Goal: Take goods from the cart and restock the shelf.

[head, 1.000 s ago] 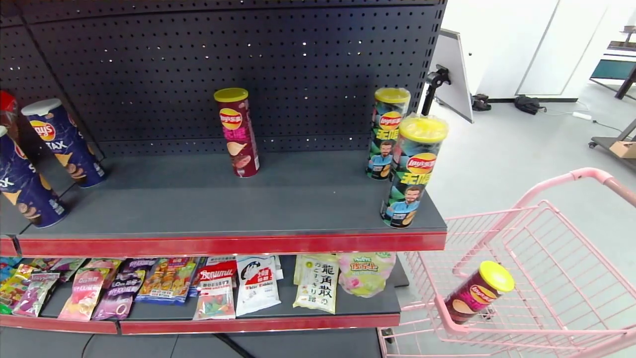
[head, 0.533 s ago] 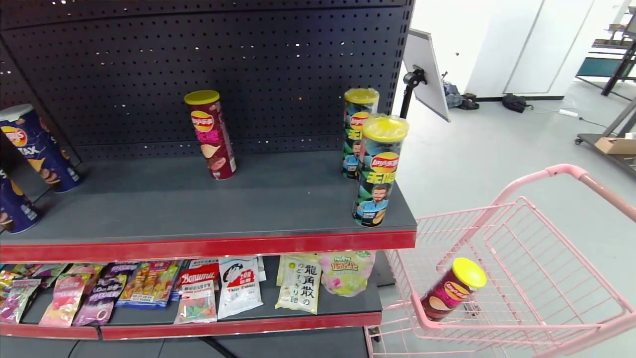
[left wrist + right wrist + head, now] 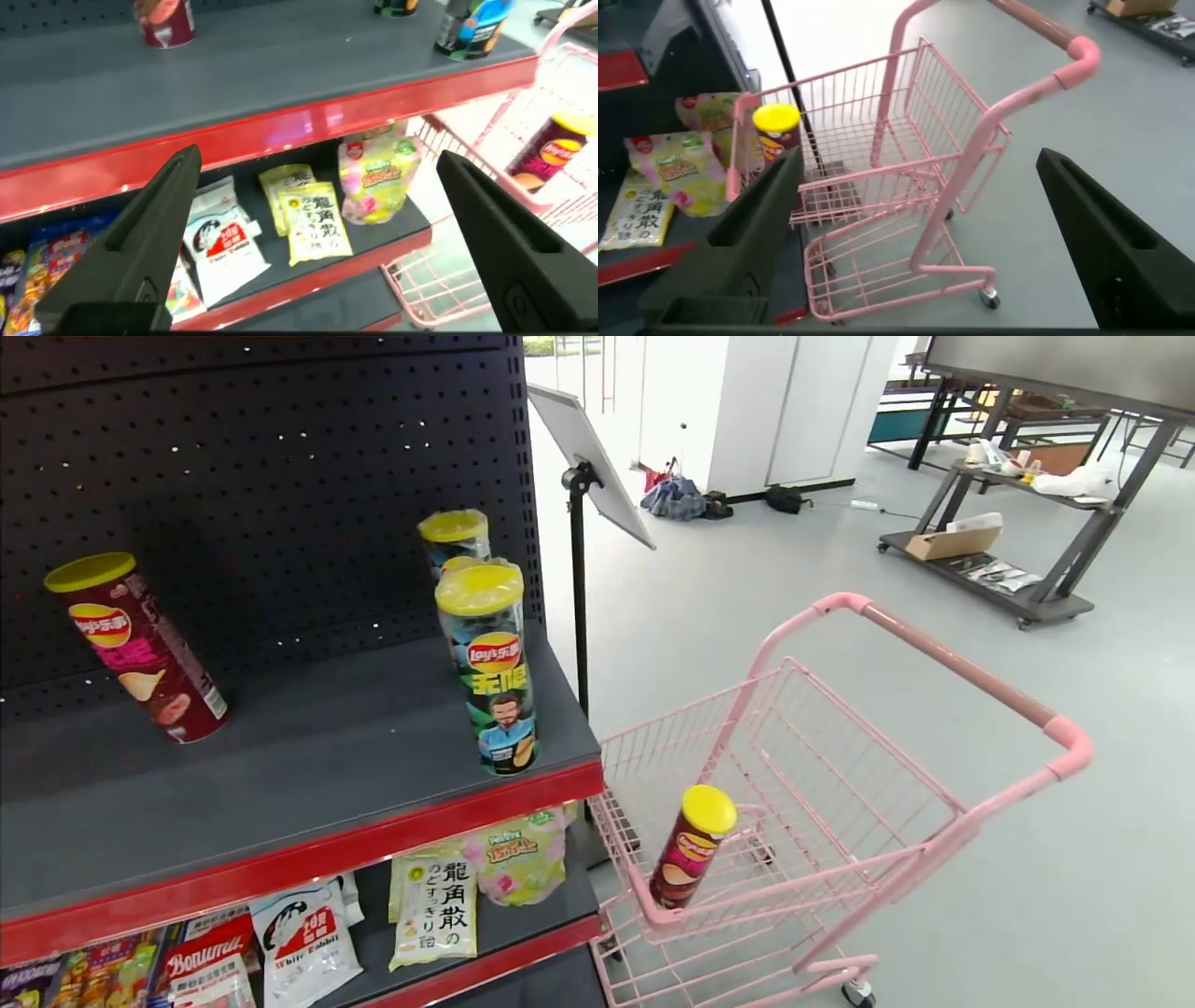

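One maroon chip can (image 3: 691, 845) leans inside the pink cart (image 3: 943, 658), not yet picked; others already stand on the shelf (image 3: 308, 756) beside the cart. Left gripper (image 3: 318, 163) and right gripper (image 3: 920, 159) both gape empty

Upper shelf board (image 3: 327, 756): we list a lone can (image 3: 140, 649) at left; at the right end, a front can (image 3: 490, 672) near the edge, a rear can (image 3: 453, 534) directly behind it. Lower board (image 3: 579, 894): snack bags (image 3: 434, 910) (leaning back). Cart (image 3: 943, 658) right of the shelf, holding one leaning can (image 3: 691, 847).

Maroon, yellow-lidded cardboard chip can (image 3: 689, 854) leans tilted in the pink wire cart's (image 3: 943, 660) near-left corner, right of the dark, red-edged metal shelf (image 3: 355, 747).
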You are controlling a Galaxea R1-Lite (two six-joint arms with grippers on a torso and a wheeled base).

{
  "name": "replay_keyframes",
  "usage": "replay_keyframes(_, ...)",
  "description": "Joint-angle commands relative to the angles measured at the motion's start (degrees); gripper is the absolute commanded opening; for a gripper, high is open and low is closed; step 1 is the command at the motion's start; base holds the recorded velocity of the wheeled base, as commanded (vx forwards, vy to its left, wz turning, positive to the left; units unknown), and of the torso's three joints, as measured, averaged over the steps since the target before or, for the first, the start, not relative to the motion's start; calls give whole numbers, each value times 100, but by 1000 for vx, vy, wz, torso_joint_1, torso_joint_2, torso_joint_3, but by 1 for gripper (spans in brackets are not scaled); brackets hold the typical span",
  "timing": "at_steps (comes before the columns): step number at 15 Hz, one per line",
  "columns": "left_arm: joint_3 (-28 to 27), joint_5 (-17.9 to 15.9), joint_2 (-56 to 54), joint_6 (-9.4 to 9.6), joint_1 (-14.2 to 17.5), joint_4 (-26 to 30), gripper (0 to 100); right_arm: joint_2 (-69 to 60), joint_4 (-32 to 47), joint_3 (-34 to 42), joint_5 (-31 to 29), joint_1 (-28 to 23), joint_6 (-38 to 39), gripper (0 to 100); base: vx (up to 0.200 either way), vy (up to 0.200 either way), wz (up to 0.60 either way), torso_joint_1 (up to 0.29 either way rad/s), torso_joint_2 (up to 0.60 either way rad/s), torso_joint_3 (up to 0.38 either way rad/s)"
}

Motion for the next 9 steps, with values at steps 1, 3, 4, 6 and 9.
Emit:
replay_keyframes(1, 0, 3, 5, -1, -1, 4, 100, -2, -6, 0, -5, 7, -1, 100, 0, 0, 0, 0, 0, 0)
replay_keyframes(3, 0, 3, 5, -1, -1, 4, 100, -2, -6, 0, 4, 7, -1, 100, 0, 0, 0, 0, 0, 0)
replay_keyframes(4, 0, 3, 5, -1, -1, 4, 100, -2, -6, 0, 4, 7, -1, 100, 0, 0, 0, 0, 0, 0)
replay_keyframes(6, 0, 3, 5, -1, -1, 4, 100, -2, -6, 0, -5, 7, -1, 100, 0, 0, 0, -119, 295, 173)
replay_keyframes(9, 0, 3, 5, -1, -1, 4, 100, -2, -6, 0, 4, 7, 8, 100, 0, 0, 0, -134, 347, 199)
